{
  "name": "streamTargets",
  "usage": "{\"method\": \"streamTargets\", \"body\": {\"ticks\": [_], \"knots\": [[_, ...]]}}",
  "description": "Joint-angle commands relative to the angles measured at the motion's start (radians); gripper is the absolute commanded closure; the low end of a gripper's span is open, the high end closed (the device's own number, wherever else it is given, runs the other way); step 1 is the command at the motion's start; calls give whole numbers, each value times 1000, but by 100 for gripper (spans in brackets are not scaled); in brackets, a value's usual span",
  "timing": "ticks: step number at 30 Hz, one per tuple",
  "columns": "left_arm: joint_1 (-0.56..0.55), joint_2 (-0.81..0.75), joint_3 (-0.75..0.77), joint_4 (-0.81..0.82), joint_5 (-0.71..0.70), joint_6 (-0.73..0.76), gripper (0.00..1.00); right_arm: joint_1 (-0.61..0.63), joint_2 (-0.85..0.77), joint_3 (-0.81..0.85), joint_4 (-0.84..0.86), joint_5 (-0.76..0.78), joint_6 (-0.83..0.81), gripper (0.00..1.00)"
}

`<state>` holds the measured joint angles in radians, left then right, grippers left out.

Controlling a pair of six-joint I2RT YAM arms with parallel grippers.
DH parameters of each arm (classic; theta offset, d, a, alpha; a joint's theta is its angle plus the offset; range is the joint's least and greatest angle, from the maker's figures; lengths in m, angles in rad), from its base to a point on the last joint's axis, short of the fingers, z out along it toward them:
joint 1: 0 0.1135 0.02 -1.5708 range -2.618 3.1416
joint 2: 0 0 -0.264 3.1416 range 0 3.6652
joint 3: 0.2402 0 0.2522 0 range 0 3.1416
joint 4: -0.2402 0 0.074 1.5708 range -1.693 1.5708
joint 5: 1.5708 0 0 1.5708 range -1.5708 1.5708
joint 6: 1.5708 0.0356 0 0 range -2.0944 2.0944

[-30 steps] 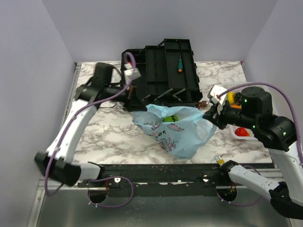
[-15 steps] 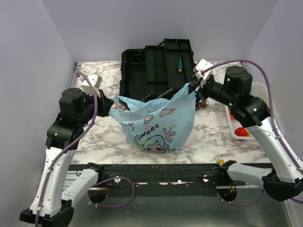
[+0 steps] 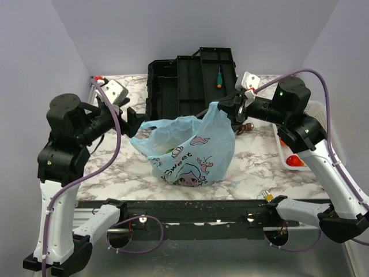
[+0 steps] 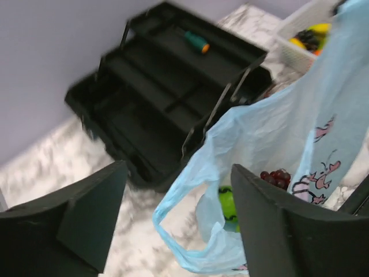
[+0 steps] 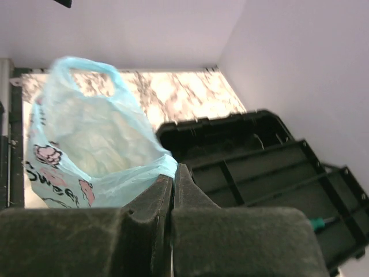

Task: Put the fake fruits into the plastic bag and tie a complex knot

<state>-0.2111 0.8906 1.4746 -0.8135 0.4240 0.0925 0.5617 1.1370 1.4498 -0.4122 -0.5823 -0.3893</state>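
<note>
The light-blue plastic bag with its cartoon print sits mid-table, mouth gaping. My right gripper is shut on the bag's right handle and holds it up; in the right wrist view the blue edge is pinched between the shut jaws. My left gripper stands open beside the bag's left handle loop, which hangs slack between the spread fingers. Inside the bag lie a green fruit and dark grapes. No knot is in view.
An open black toolbox with a green-handled screwdriver stands behind the bag. A white mesh basket at the right holds a banana and grapes, and a red fruit lies at its near end.
My left gripper has opened and let go of the left handle, and the arm has drawn back to the left. The bag's left side has sagged. The right gripper keeps its hold.
</note>
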Motion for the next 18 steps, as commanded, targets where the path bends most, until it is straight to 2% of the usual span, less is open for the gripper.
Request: {"method": "streamTargets", "body": {"ticks": [1,3,8,11,15,18], "knots": [[-5,109,160,-56,419,248,20,2,45,49,66,-177,6,99],[-52,130,158,-13,478,250,15,3,57,46,73,-220,-3,98],[-258,207,129,84,418,240,13,3,69,28,126,-283,27,92],[-326,251,88,193,414,184,11,3,71,28,145,-296,50,87],[-349,310,80,313,486,135,2,2,61,24,157,-309,77,71],[-366,354,84,393,533,95,2,2,50,12,173,-304,84,60]]}}
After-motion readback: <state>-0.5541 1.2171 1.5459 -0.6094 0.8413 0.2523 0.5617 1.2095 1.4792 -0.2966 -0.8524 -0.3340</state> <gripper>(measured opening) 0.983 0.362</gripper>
